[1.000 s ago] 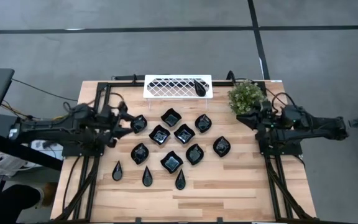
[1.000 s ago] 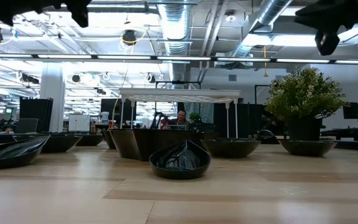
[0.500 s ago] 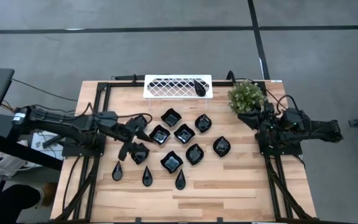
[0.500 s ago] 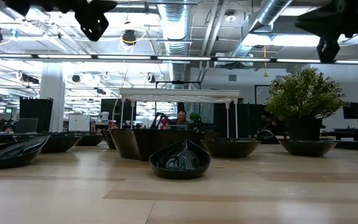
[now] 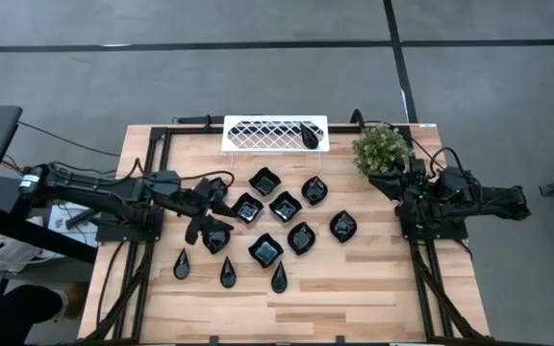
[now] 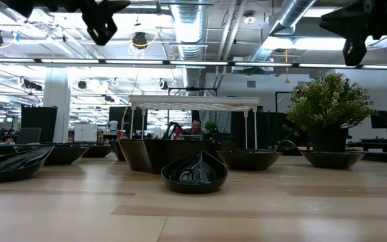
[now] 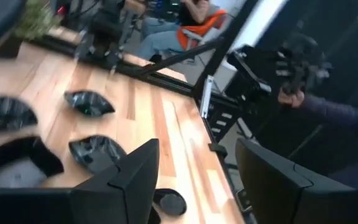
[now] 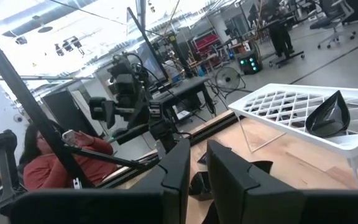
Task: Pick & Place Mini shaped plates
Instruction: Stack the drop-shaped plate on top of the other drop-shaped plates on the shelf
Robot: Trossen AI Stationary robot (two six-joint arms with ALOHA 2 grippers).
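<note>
The plates (image 5: 263,223) lie spread over the middle of the wooden table (image 5: 354,288). Nearest the front edge are three slim teardrops (image 5: 227,273) in a row, and behind them squares and leaf shapes are set in loose rows, none stacked. In the low view a teardrop plate (image 6: 195,173) sits closest, with others lined up behind it.

The left end effector (image 5: 203,217) is out over the left side of the group, above the plates there, its fingers (image 7: 126,180) spread wide with nothing between them.

The right end effector (image 5: 404,180) waits at the right side of the table beside the plant (image 5: 381,148), clear of the plates. Its fingers (image 8: 176,171) stand narrow, with a slim gap and nothing held.

At the far edge stands the white tray (image 5: 274,134), raised on legs, with one plate (image 5: 309,135) lying in its right end.

Beyond the table, the wrist views show people (image 8: 48,163) seated.
</note>
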